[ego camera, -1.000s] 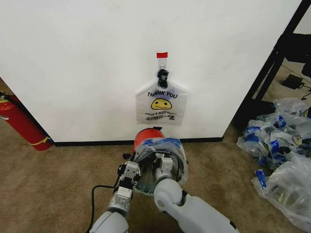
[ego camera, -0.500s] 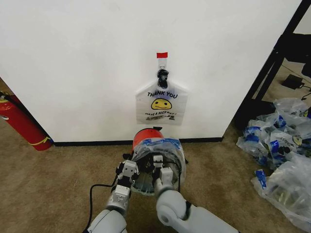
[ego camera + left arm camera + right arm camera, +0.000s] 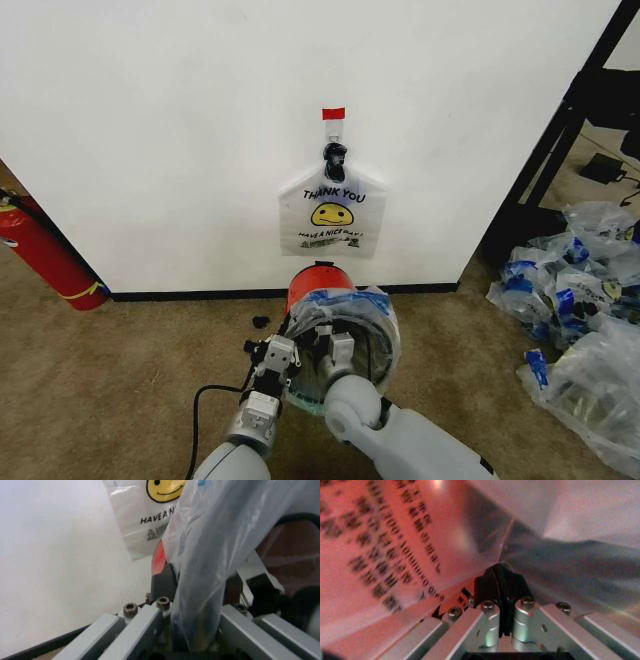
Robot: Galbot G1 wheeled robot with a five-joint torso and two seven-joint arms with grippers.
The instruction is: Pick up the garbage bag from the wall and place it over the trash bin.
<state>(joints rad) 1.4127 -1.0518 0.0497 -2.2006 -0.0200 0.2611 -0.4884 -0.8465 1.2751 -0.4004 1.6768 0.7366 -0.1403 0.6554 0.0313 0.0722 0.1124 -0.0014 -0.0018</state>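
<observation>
Bag (image 3: pixel 352 322) is draped over the mouth of the bin (image 3: pixel 312 280), on carpet close under the wall (image 3: pixel 180 130); since a second ago bin and bag have shifted slightly right, uncovering a small black object (image 3: pixel 261 321) on the floor. Left end effector (image 3: pixel 279 357) at the bag's near-left edge, fingers wide with a gathered fold of film between them, grip uncertain; it has moved right with the bin. Right end effector (image 3: pixel 501 588) sits inside the bag opening, fingers pressed together on film.
</observation>
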